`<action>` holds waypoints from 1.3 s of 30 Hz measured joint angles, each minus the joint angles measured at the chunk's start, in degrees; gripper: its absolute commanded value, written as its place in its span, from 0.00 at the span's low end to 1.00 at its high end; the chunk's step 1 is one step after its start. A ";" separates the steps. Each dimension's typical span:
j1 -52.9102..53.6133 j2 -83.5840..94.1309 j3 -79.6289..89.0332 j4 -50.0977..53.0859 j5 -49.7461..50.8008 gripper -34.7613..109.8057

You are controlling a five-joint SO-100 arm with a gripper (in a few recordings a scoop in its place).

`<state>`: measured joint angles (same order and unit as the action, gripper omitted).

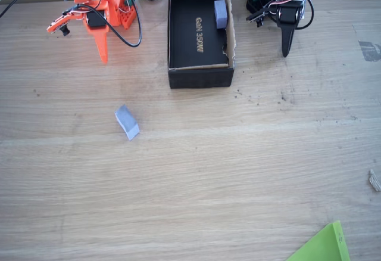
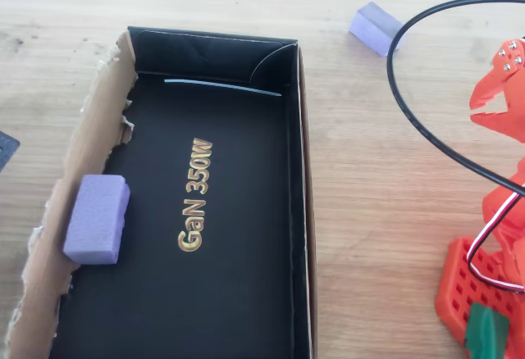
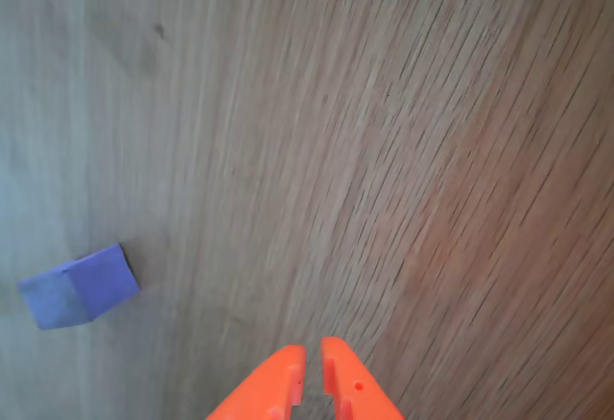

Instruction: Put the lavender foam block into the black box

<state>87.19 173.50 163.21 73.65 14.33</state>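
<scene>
The lavender foam block [image 1: 127, 122] lies loose on the wooden table, down-left of the black box [image 1: 199, 76]. It shows beyond the box's far corner in the overhead view [image 2: 376, 28] and at the lower left in the wrist view [image 3: 79, 286]. My orange gripper [image 1: 105, 59] points down at the table, up-left of the block and well apart from it. Its fingertips [image 3: 312, 348] are shut with nothing between them. The box [image 2: 299, 211] is open-topped with gold "GaN 350W" lettering, and a second lavender block [image 2: 97, 218] rests inside against its torn brown wall.
A green sheet corner [image 1: 324, 246] pokes in at the table's lower right edge. A black cable [image 2: 410, 105] loops from my arm over the table beside the box. A small scrap [image 1: 374, 180] lies at the right edge.
</scene>
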 measured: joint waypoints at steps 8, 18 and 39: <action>1.14 0.00 0.00 0.00 3.08 0.24; -0.09 0.00 0.00 -0.53 1.23 0.24; 1.67 -15.73 -15.91 -9.40 -1.76 0.24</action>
<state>88.86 157.76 147.30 64.25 12.57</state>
